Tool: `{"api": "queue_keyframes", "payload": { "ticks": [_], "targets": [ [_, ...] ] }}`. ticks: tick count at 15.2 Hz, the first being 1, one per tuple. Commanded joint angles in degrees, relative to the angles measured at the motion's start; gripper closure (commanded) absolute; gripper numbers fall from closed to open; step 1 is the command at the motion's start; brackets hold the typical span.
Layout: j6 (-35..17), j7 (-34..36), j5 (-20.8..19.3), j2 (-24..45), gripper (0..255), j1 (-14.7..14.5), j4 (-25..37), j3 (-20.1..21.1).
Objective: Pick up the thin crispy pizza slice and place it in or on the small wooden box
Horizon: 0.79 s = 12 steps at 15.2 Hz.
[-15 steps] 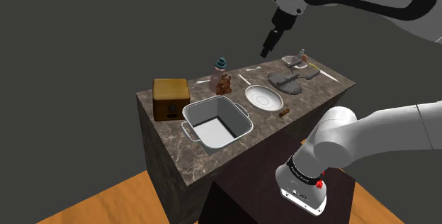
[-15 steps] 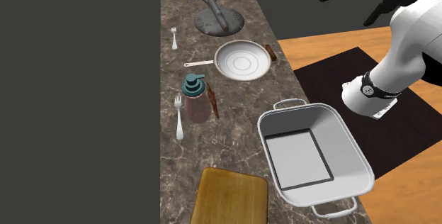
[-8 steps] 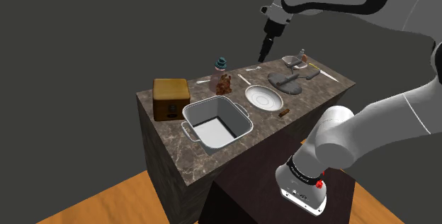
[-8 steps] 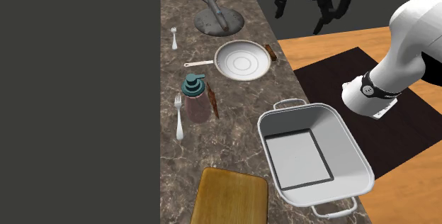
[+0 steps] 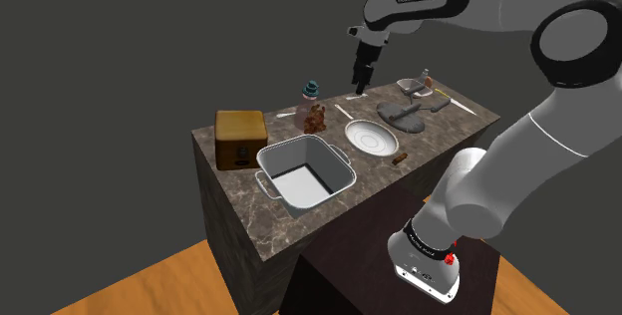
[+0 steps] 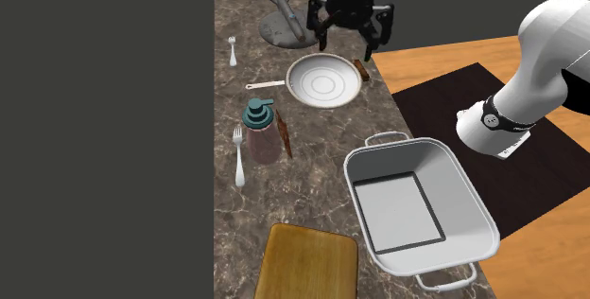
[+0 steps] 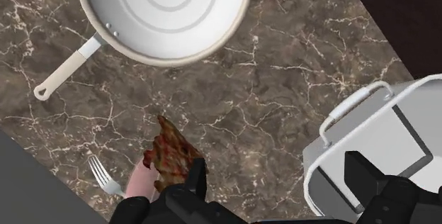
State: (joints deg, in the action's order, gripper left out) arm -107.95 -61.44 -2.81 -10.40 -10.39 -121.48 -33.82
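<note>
The pizza slice [image 7: 170, 160] is a thin, brown, crusty wedge leaning against a teal-capped bottle [image 6: 260, 131] mid-counter; it also shows as pizza slice [image 5: 317, 119] and pizza slice [image 6: 284, 138]. The wooden box [image 5: 240, 139] stands at the counter's end on the shoulder view's left, seen as box [image 6: 307, 264] in the second exterior view. My gripper [image 5: 360, 84] hangs high above the counter, open and holding nothing, off to one side of the white frying pan; it appears as gripper [image 6: 348, 46] and gripper [image 7: 276, 173]. The slice lies just beside one finger in the wrist view, well below it.
A white frying pan [image 5: 372, 136] and a grey two-handled roasting tin [image 5: 307, 171] sit between gripper and box. A dark grey stand with upright arms, a small bowl [image 5: 414, 87] and forks [image 6: 238, 160] lie along the marble counter [image 6: 312, 184]. Wood floor lies beyond its edge.
The arm has swung toward the shoulder view's left, carrying the gripper from beyond the counter's edge to above the counter beside the frying pan. Its fingers stay open. Nothing on the counter moved.
</note>
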Motion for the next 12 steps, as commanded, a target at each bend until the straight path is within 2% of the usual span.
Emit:
{"api": "queue_keyframes", "payload": {
  "ticks": [1,5,12],
  "targets": [
    [-0.61,-6.82,2.42,5.69,0,-0.64,3.00,-1.81],
    [-1.19,-19.55,8.17,17.61,0,0.33,9.65,-3.11],
    [0.10,-36.73,14.95,36.77,0,6.34,23.93,0.92]
  ]
}}
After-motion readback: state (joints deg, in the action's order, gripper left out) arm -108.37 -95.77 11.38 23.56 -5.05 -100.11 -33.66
